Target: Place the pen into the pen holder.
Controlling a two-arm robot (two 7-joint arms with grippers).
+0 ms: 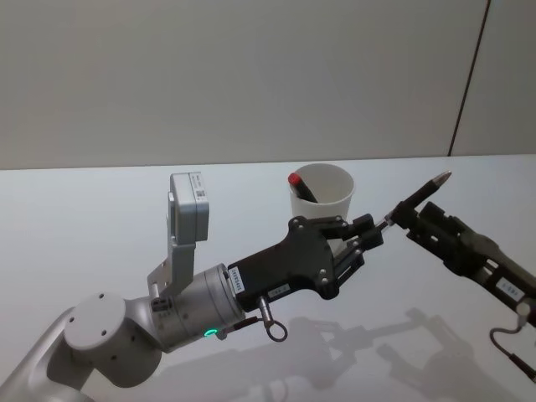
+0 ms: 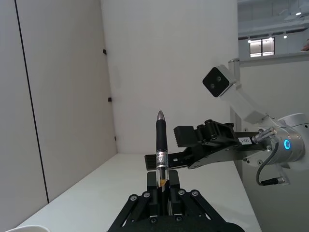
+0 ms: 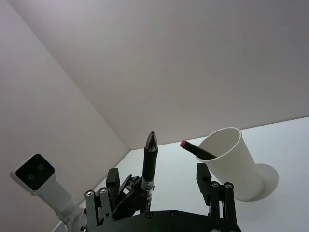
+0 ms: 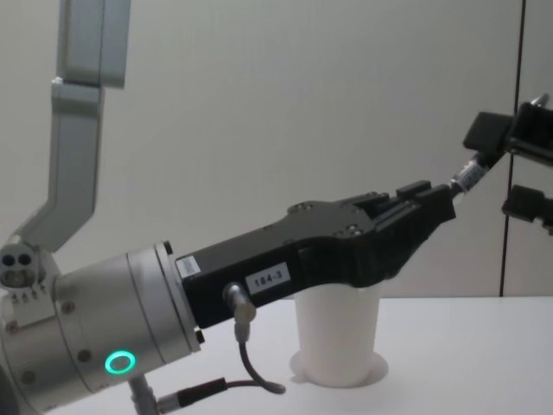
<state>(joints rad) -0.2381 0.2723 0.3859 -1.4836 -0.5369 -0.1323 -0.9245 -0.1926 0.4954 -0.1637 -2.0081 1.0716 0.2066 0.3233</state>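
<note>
The left gripper's [image 2: 163,182] jaws were clamped on the lower barrel of the pen [image 1: 419,197], holding it raised over the worktop [image 1: 100,209], beside the pen holder [image 1: 331,205] towards the right edge. The holder stood near the far edge with a red-capped pen [image 1: 300,186] leaning inside. The right gripper's [image 3: 157,172] jaws stood apart either side of the pen. It looked light, stiff and smooth, likely to swivel; its dark grip section seemed the surest hold
</note>
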